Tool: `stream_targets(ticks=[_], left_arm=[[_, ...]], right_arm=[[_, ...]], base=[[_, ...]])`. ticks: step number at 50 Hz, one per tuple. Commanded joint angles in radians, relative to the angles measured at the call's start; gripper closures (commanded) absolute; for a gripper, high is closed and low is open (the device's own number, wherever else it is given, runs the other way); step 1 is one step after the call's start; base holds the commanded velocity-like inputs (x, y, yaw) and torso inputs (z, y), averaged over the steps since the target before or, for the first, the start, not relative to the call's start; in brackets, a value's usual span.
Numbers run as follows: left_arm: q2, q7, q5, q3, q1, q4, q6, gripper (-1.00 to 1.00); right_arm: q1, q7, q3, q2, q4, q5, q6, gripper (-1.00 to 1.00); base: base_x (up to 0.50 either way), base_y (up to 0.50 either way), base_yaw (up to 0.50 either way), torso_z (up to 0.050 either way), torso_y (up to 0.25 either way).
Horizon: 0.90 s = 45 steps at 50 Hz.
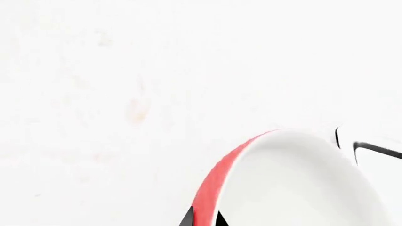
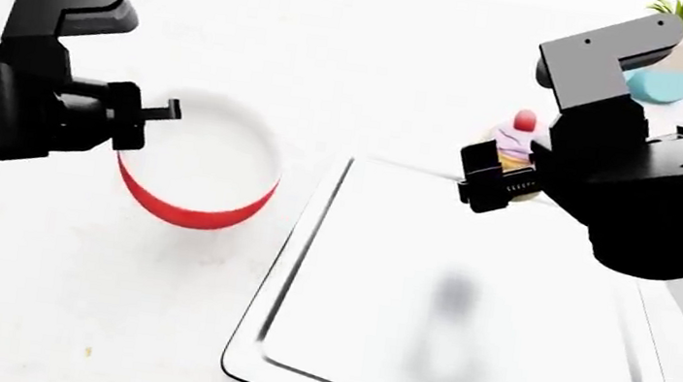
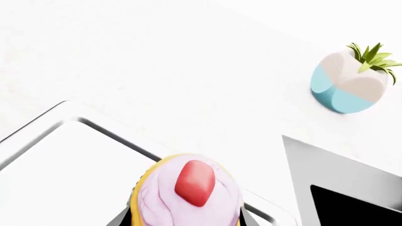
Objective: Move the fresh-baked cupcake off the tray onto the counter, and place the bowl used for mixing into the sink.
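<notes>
My left gripper [image 2: 158, 115] is shut on the left rim of the red bowl [image 2: 197, 183], which is white inside. In the left wrist view its two dark fingertips [image 1: 187, 219] pinch the red rim of the bowl [image 1: 210, 188]. My right gripper [image 2: 507, 169] is shut on the cupcake [image 2: 518, 137], with pink frosting and a red cherry, and holds it above the far edge of the silver tray [image 2: 308, 246]. In the right wrist view the cupcake [image 3: 188, 193] sits between the fingers [image 3: 120, 217], over the tray's far corner [image 3: 69, 117].
A white-and-teal vase with a green plant [image 2: 681, 57] stands at the back right and also shows in the right wrist view [image 3: 349, 87]. The sink's steel rim [image 3: 326, 165] and black basin [image 3: 358, 207] lie right of the tray. White counter [image 2: 370, 68] surrounds everything.
</notes>
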<state>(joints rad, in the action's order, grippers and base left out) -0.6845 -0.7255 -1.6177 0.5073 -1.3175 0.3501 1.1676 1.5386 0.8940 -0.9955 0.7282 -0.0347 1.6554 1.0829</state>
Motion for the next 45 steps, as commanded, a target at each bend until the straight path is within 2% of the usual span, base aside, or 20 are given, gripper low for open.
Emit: stream_targets(ticks=[1, 13, 32, 45], left_arm=[[-0.007, -0.023, -0.043, -0.039, -0.038, -0.011, -0.004, 1.00], [-0.008, -0.063, -0.086, -0.044, -0.141, -0.009, 0.045, 1.00], [-0.022, -0.059, -0.088, -0.045, -0.158, -0.026, 0.042, 1.00], [-0.024, -0.050, -0.083, -0.041, -0.148, -0.037, 0.034, 1.00]], right_arm=[[-0.002, -0.013, -0.001, 0.000, 0.000, -0.012, 0.003, 1.00], [0.037, 0.029, -0.001, 0.001, -0.003, 0.037, 0.042, 1.00], [0.047, 0.040, -0.006, 0.002, -0.002, 0.045, 0.048, 1.00], [0.046, 0.039, -0.009, 0.004, -0.006, 0.044, 0.045, 1.00]], base=[[0.00, 0.00, 0.00, 0.000, 0.000], [0.00, 0.00, 0.00, 0.000, 0.000], [0.00, 0.00, 0.00, 0.000, 0.001], [-0.48, 0.00, 0.00, 0.000, 0.000]])
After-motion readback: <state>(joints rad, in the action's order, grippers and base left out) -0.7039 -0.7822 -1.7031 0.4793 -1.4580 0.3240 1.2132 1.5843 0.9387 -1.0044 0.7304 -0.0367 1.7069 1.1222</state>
